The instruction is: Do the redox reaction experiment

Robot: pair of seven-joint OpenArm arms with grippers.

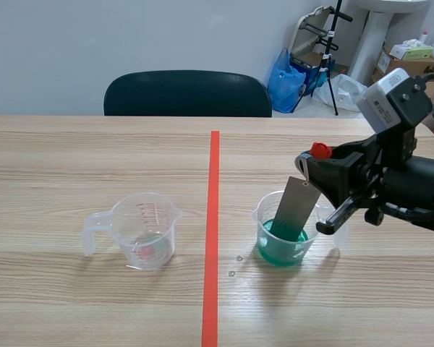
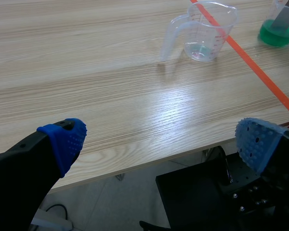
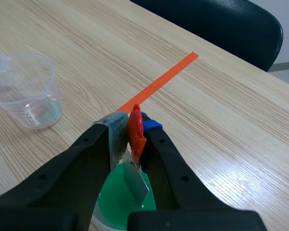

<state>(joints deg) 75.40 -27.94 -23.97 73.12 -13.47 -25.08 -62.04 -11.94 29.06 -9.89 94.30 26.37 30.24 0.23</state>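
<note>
The grey metal strip (image 1: 296,206) stands tilted in the cup of green liquid (image 1: 281,249), just right of the tape line (image 1: 213,217), with its lower end in the liquid. Hold it submerged and steady so it doesn't tip the light cup. Your right gripper (image 1: 309,165) is clamped on a red clip that holds the strip's top — grip firmly and make any move slow. The left gripper (image 2: 162,140) hangs spread wide off the table's near edge, well apart from the empty measuring cup (image 1: 146,230).

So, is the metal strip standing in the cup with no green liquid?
No, the metal strip leans in the cup of green liquid, held by the right gripper.
</note>
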